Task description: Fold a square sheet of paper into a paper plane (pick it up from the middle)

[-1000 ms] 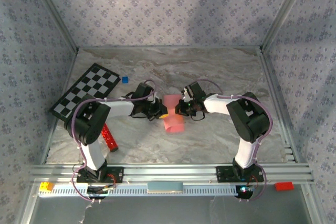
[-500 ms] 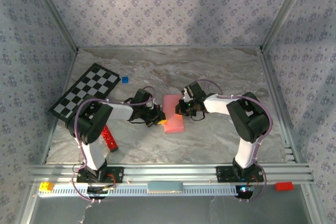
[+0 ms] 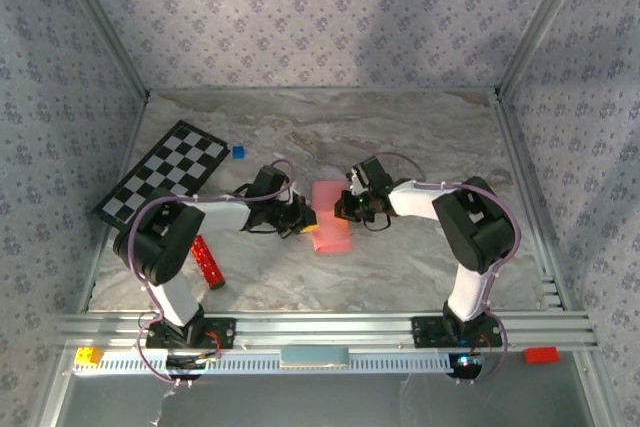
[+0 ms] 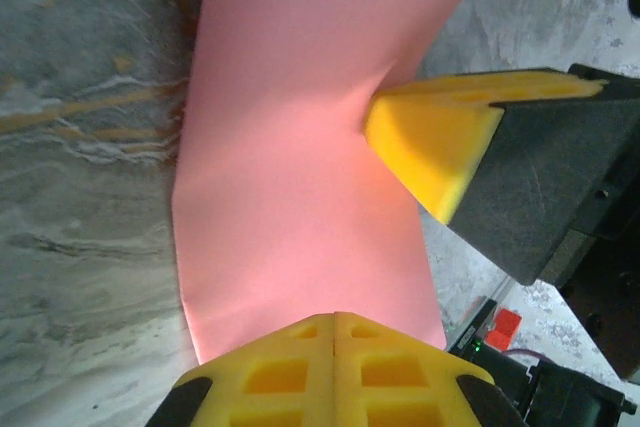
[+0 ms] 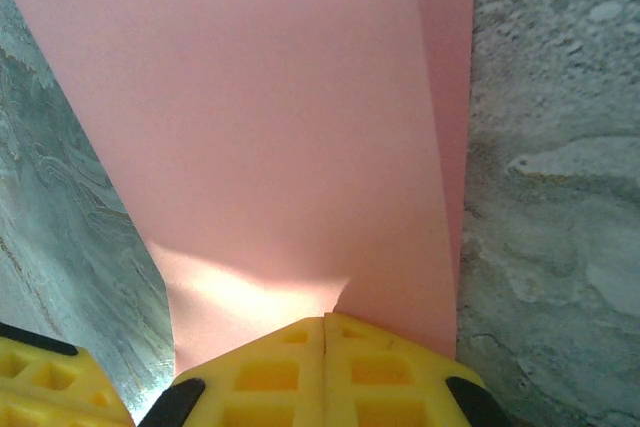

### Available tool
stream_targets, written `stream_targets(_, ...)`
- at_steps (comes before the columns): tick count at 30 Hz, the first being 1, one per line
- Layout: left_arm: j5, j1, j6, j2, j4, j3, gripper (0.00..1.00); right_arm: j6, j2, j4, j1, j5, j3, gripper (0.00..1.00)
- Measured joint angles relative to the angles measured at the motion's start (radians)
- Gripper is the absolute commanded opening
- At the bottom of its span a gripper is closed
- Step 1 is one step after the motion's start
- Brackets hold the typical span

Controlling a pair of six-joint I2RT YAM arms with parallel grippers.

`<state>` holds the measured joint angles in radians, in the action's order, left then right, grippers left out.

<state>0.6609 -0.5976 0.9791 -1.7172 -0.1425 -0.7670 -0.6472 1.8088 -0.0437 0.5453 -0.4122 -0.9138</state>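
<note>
**Pink sheet with closed grippers at both sides, mid-table**

Table [image 3: 420, 137]: grey marbled top, enclosed by patterned walls and an aluminium frame.

Checkerboard [image 3: 165, 173]: black and white, laid flat at the far left of the table, turned at an angle to the table edges.

Arms: both are reached inward from their bases and are brought close together near the middle of the table, low over the surface.

Pink sheet [image 3: 329, 220]: found at the centre of the table, between the two grippers. It is seen as a narrow rectangle with its long side running away from the arms. In the right wrist view [image 5: 270, 117] a second layer is seen along the right-hand side, offset under the upper one, so the sheet is recorded as folded over. In the left wrist view [image 4: 300, 147] the marbled table shows on both sides of it.

Left gripper [image 3: 303, 219]: yellow fingers are pressed together, with the tips at the sheet's left edge.

Right gripper [image 3: 343, 209]: fingers are likewise pressed together on the opposite edge [image 5: 325, 332]; a small pucker in the paper is noted just ahead of the tips.

Red glittery bar [image 3: 207, 261]: laid on the table beside the left arm, well apart from the sheet.

Blue cube [image 3: 238, 152]: set just beside the checkerboard's far right corner.
</note>
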Motion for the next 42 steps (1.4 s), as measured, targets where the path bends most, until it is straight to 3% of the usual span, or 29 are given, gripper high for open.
stream_targets(13,-0.009,-0.025,-0.103,-0.046,0.016,0.033,0.00,-0.018,-0.002,0.014,0.000,0.000,0.008,0.00)
stream_targets(23,-0.051,-0.043,-0.156,0.039,0.064,0.059,0.00,-0.018,-0.004,0.018,0.000,0.001,0.012,0.00)
stream_targets(42,0.036,-0.048,-0.170,-0.043,0.073,0.028,0.00,-0.018,-0.014,0.026,-0.001,0.007,0.026,0.00)
